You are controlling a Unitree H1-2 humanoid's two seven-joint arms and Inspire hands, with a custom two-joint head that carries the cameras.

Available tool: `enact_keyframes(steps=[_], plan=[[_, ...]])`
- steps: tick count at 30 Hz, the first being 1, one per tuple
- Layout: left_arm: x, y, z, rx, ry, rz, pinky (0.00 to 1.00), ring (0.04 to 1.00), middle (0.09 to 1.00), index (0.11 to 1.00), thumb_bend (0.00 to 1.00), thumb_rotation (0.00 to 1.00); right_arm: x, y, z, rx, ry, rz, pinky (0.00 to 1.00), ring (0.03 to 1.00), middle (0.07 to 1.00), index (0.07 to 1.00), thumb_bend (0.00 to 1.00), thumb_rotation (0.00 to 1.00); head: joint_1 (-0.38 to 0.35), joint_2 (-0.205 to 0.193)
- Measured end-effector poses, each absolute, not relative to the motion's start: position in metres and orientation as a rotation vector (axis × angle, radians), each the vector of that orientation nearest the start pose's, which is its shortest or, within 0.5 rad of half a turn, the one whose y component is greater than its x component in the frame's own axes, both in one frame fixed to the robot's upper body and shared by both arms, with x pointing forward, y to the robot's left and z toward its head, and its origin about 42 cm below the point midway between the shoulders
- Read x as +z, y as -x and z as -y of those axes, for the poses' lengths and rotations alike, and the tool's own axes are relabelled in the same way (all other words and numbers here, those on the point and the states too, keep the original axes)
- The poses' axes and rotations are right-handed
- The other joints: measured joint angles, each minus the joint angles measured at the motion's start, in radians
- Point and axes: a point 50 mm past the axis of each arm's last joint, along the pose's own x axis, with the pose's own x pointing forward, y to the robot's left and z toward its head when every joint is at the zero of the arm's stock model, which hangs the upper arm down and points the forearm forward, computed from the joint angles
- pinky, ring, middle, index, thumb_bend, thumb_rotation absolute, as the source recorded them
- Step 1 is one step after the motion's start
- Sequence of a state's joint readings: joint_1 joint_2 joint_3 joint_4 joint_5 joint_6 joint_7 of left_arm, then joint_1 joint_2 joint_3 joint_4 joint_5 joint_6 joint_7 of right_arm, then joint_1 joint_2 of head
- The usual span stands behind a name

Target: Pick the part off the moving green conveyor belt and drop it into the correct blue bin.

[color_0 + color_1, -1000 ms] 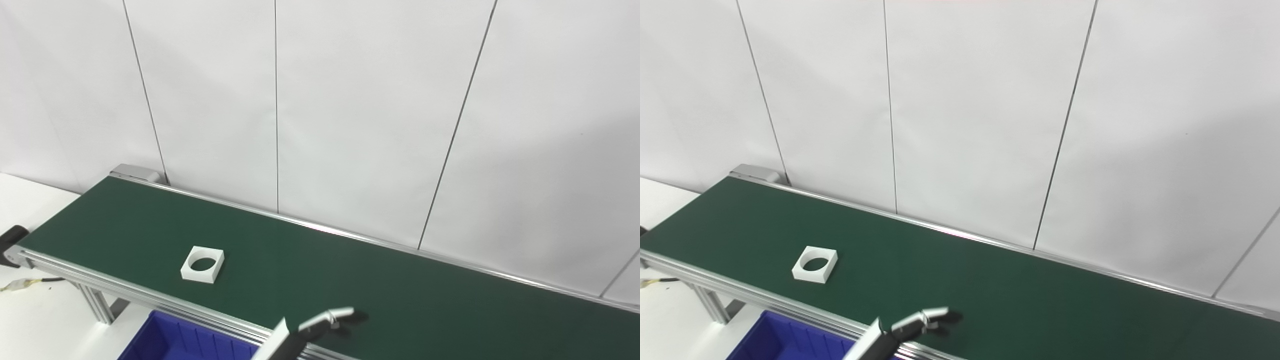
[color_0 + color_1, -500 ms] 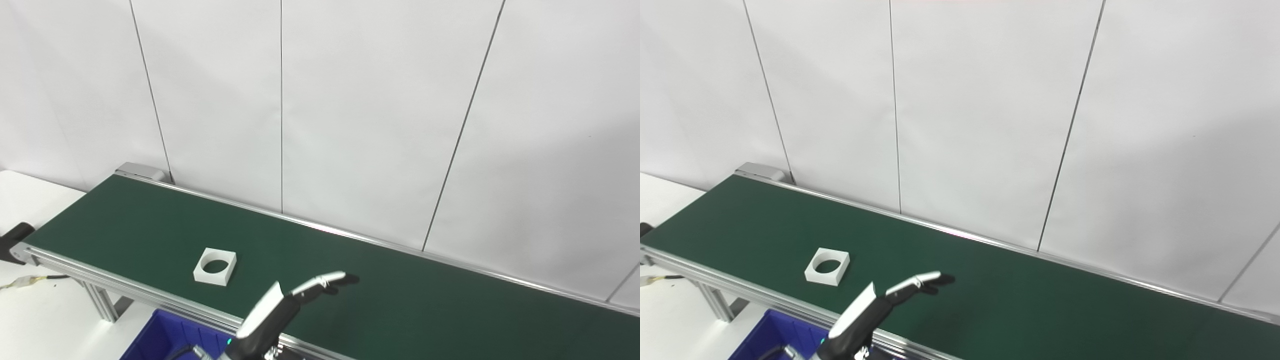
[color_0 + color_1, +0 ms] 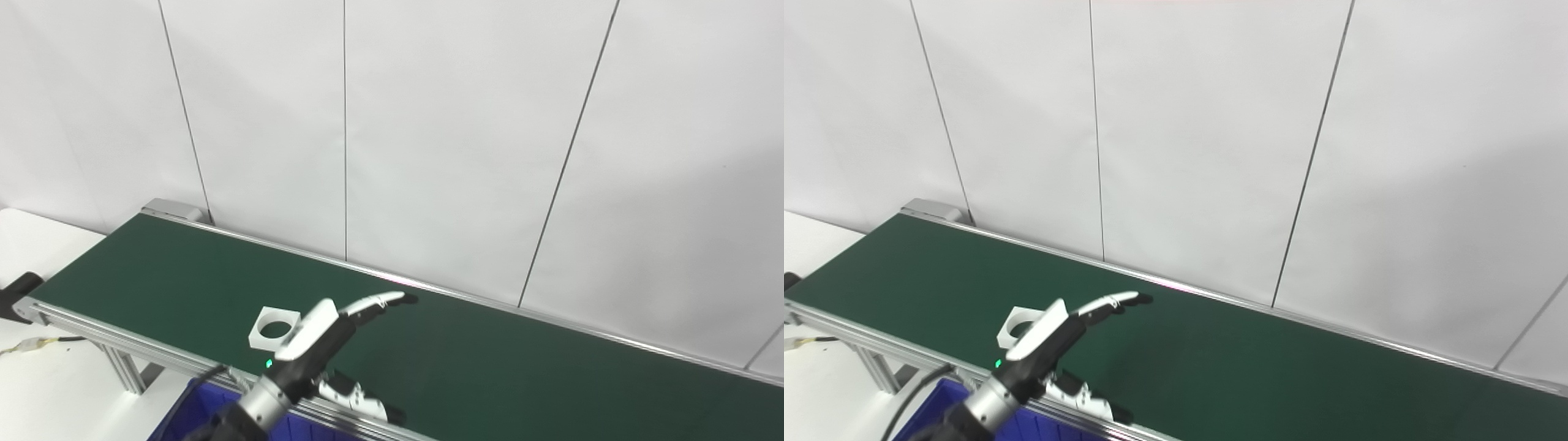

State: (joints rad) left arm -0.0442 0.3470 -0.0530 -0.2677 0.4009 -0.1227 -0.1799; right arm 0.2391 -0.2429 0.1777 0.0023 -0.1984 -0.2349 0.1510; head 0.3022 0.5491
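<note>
A white square part (image 3: pixel 274 323) with a round hole lies flat on the green conveyor belt (image 3: pixel 490 367), near its left end and front rail. My left hand (image 3: pixel 318 334) is open and hovers over the belt just right of the part, fingers stretched toward the far side, thumb hanging below by the front rail. In the right eye view the hand (image 3: pixel 1047 334) covers the part's right side. A blue bin (image 3: pixel 1047 429) sits under the belt's front edge, mostly hidden by my arm. The right hand is out of view.
An aluminium rail (image 3: pixel 122 334) runs along the belt's near edge, with a support leg (image 3: pixel 125 370) at the left. A white tabletop (image 3: pixel 43 398) with a cable (image 3: pixel 30 347) lies left of the belt. A white panel wall (image 3: pixel 429 153) stands directly behind.
My left hand has risen from the bottom edge and moved up and left over the belt, close beside the part. The part has drifted a little to the right along the belt.
</note>
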Motion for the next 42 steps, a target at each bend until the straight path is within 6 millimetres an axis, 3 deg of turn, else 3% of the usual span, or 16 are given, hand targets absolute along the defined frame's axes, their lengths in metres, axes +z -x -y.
enact_keyframes(steps=[4,11,18,33,42], plan=[[0.2,-0.295,-0.29,-0.233,-0.862,0.322,0.79,0.867,0.908,0.881,0.9,0.36,0.052,-0.19,0.244,0.355,0.375,-0.037,0.8,0.841,0.866,0.895,0.93,0.18,0.002,0.018],[0.194,-0.311,-0.309,-0.235,-0.901,0.229,0.78,0.876,0.922,0.89,0.92,0.36,0.054,-0.191,0.244,0.358,0.364,-0.032,0.8,0.833,0.86,0.895,0.92,0.19,0.009,0.043],[0.201,-0.332,-0.31,-0.253,-0.925,0.18,0.79,0.883,0.927,0.903,0.95,0.33,0.057,-0.195,0.242,0.375,0.359,-0.007,0.8,0.846,0.871,0.902,0.91,0.22,0.011,0.064],[0.173,-0.357,-0.335,-0.309,-0.97,0.012,0.81,0.897,0.935,0.914,1.0,0.22,0.056,-0.195,0.235,0.388,0.349,0.002,0.82,0.858,0.872,0.91,0.89,0.22,0.029,0.071],[0.171,-0.371,-0.34,-0.342,-1.084,-0.022,0.85,0.913,0.929,0.904,1.0,0.18,0.056,-0.196,0.227,0.386,0.332,0.012,0.82,0.852,0.867,0.906,0.89,0.22,0.034,0.066]])
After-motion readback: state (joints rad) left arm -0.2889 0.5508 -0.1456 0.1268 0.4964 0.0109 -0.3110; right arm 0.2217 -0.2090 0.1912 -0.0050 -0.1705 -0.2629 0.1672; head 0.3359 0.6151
